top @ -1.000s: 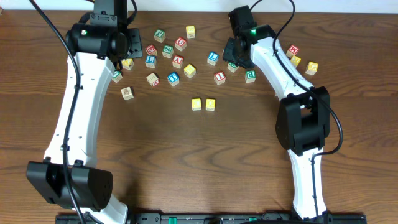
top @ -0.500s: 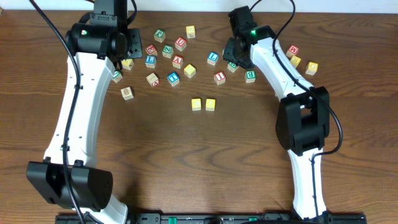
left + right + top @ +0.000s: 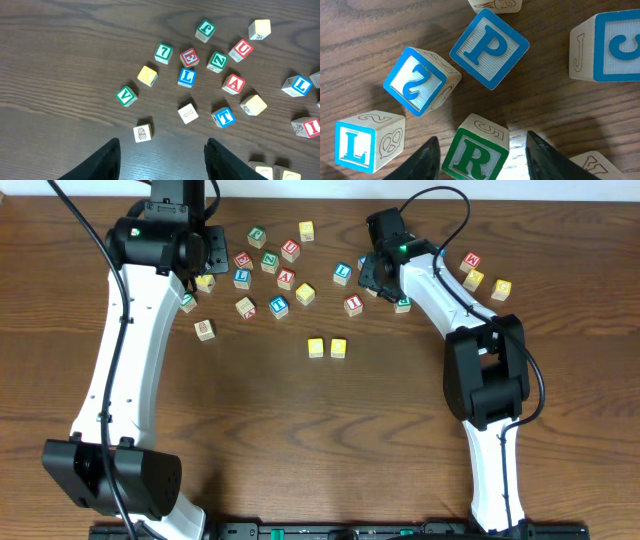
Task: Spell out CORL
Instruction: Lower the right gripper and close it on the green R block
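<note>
The right gripper (image 3: 482, 150) is working on the third letter. Its fingers are standing spread apart with the green R block (image 3: 472, 155) sitting between them, closer to the finger on the left of the wrist view. Nothing is being squeezed yet. I cannot tell whether either finger is already touching the wood.

Two yellow blocks (image 3: 327, 347) are lying side by side on the table (image 3: 300, 440), well clear of the fingers toward the robot. Judging by the task, they are probably serving as the C and the O, but their faces are too small to read from overhead.

The next move is calling for the fingers to come down around the R block and close squarely on its sides. A P block (image 3: 489, 48) is lying just ahead of the fingertips. A blue block (image 3: 420, 80) marked with an S or a 2 is tilting close beside the R, so there is little room. A blue L block (image 3: 355, 144) is waiting just outside the left-hand finger, handy for the last letter.

The left gripper (image 3: 162, 155) is hanging released over bare wood, holding nothing, with the other loose blocks ahead of its fingertips.

From overhead, the right arm is covering the R block partly. In the wrist view, the block's lower edge and both finger bases are being cut off by the frame.
</note>
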